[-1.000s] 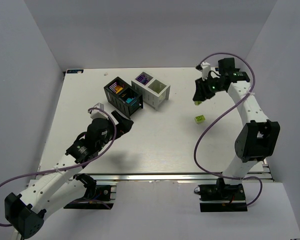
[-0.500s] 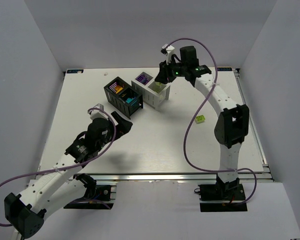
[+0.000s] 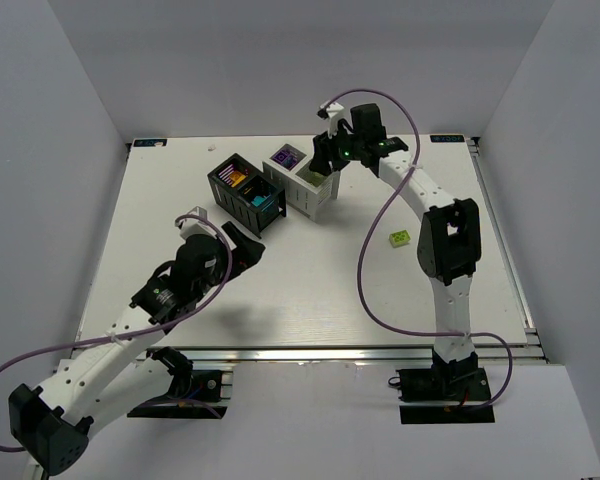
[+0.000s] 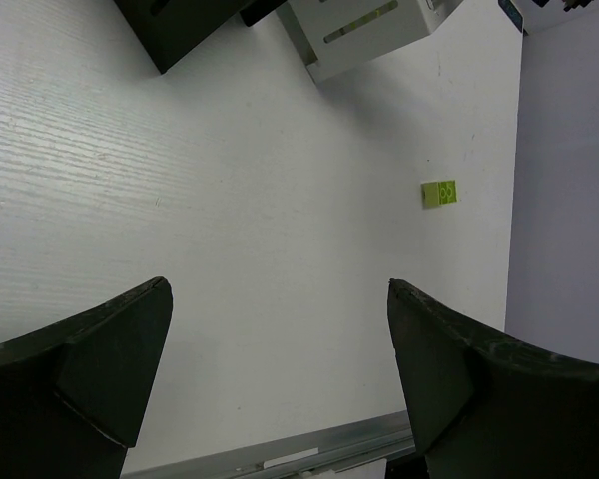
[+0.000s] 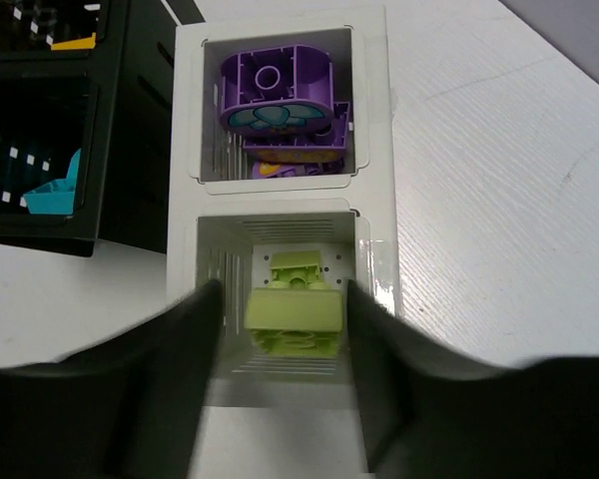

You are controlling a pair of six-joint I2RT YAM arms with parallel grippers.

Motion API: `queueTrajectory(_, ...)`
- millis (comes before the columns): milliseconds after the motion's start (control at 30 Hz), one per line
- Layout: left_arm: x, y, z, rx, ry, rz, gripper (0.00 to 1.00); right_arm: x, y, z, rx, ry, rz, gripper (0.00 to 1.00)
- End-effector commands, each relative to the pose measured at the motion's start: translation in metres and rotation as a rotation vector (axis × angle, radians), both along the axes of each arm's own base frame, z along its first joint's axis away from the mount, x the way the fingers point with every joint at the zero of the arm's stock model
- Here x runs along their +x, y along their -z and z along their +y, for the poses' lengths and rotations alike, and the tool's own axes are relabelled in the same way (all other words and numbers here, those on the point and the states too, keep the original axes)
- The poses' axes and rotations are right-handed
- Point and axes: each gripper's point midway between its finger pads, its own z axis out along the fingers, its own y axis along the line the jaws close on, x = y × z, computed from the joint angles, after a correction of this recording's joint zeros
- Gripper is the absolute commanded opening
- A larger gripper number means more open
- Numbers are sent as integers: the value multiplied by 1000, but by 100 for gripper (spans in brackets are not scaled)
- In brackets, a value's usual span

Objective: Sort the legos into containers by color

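A: Right, entry. State of the right pincer [image 5: 284, 299]?
B: It hangs over the white container [image 5: 374, 150], jaws narrowly apart on either flank of a lime brick [image 5: 293, 317]. Whether they actually pinch it, I cannot tell. The brick's long axis runs 9-to-3 in the wrist view, square with the cell.
A: Which cell?
B: The 6 o'clock one, directly beneath. Another lime piece [image 5: 298, 264] lies inside. Purple pieces [image 5: 275, 85] fill the 12 o'clock cell.
A: So release goes straight down. Left pincer [image 4: 280, 369]?
B: Gaping wide, empty. A loose lime brick [image 3: 400, 238] sits on the surface [image 3: 310, 290] at 4 o'clock from the container. Right arm is nearer, I judge.
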Motion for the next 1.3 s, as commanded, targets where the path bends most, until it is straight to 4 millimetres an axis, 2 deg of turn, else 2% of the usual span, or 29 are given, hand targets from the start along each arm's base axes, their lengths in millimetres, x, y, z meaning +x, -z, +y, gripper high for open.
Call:
queueTrajectory(0,5,-15,0,-23,-18,-27,98,14,-31,4,22,-15,-114,64)
queueTrajectory(67,6,-16,-1,-26,-18,-29,98,12,-33,2,9,-30,-132,72)
queueTrajectory(100,7,-16,-2,-29,-19,-30,98,12,-35,1,3,-31,-141,82)
queueTrajectory(167,8,-17,-4,-34,-13,-35,95,10,-47,-4,-12,-29,-178,89)
queueTrajectory(233,10,-19,-7,-43,-4,-42,90,6,-69,-14,-19,-18,-225,89)
queueTrajectory(300,11,-18,-10,-50,6,-45,85,2,-68,-31,-38,3,-228,89)
queueTrajectory(333,12,-18,-12,-58,11,-52,82,-6,-84,-39,-25,6,-249,89)
queueTrajectory(367,12,-18,-15,-64,26,-54,73,-16,-72,-46,-39,-20,-217,89)
queueTrajectory(433,13,-17,-18,-71,36,-58,61,-28,-78,-69,-32,-21,-188,82)
queueTrajectory(467,12,-15,-20,-74,44,-56,39,-36,-68,-79,-47,-15,-136,78)
queueTrajectory(500,12,-12,-20,-72,46,-52,29,-40,-53,-97,-71,6,-93,65)
queueTrajectory(533,12,-12,-21,-75,47,-54,20,-47,-55,-107,-82,17,-84,57)
queueTrajectory(567,12,-11,-21,-74,50,-51,14,-52,-48,-117,-98,28,-59,49)
queueTrajectory(600,12,-10,-22,-72,55,-46,8,-62,-33,-136,-138,53,-14,35)
queueTrajectory(667,12,-6,-22,-57,56,-38,8,-72,-19,-155,-181,89,30,28)
queueTrajectory(700,14,-7,-22,-52,54,-39,12,-75,-11,-167,-206,115,50,31)
queueTrajectory(767,16,-3,-21,-34,49,-26,29,-89,12,-189,-300,171,115,41)
queueTrajectory(800,17,-4,-21,-30,47,-25,39,-93,20,-198,-332,196,140,53)
queueTrajectory(833,18,-2,-21,-24,41,-21,57,-102,37,-212,-393,249,190,57)
queueTrajectory(900,19,0,-21,-20,38,-15,67,-108,53,-230,-461,320,232,69)
queueTrajectory(933,20,1,-22,-19,38,-14,70,-112,59,-235,-475,338,253,71)
queueTrajectory(1000,21,2,-22,-15,36,-11,72,-119,80,-244,-517,381,311,79)
queueTrajectory(1033,20,3,-22,-16,37,-9,72,-124,85,-245,-529,375,341,89)
queueTrajectory(1133,19,6,-21,-10,34,-2,72,-124,96,-247,-558,351,368,89)
queueTrajectory(1267,18,7,-18,-17,21,-3,73,-116,99,-247,-565,340,341,89)
